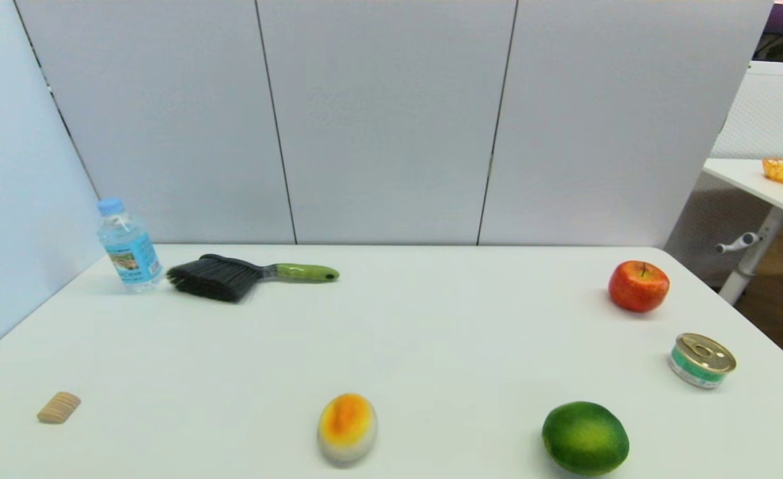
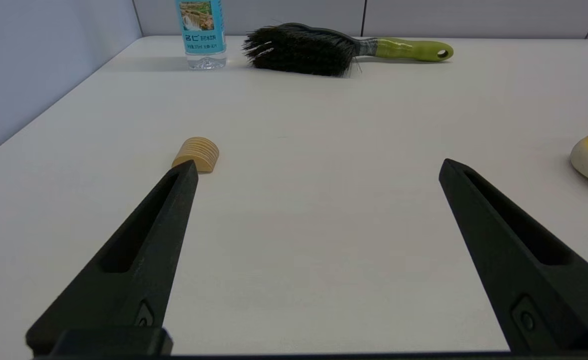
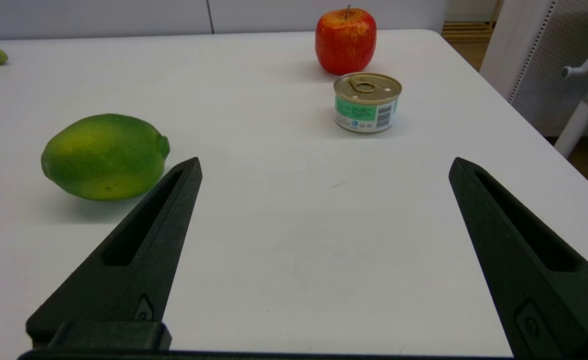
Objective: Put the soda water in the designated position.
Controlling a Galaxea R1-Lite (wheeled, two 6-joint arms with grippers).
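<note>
**A:** How was the soda water (image 1: 128, 247) seen? It was made out as a small clear plastic bottle, topped with a light blue screw cap and wrapped in a blue label with a little landscape picture on it. It was stood upright at the far left corner of the white table (image 1: 431, 332), close to the wall panels, with the bristles of a black brush (image 1: 213, 277) with a green handle laid just beside it.

**B:** And the hands? The left hand (image 2: 316, 167) was spread wide with nothing gripped and nothing touched; only bare table was framed between its fingers (image 2: 144, 255). A small ribbed wooden piece (image 2: 197, 153) was seen near one fingertip, though contact couldn't be confirmed. The right hand (image 3: 323, 167) was splayed just as wide and nothing was held there either, with a green lime (image 3: 105, 155), a short green-banded can (image 3: 367, 102) and a red apple (image 3: 345, 34) spotted ahead of it.

**A:** So how was the bottle placed relative to the left hand? It was found well apart from it, far across the table, straight ahead and a bit toward the wall side. Neither hand was shown in the head view.
</note>
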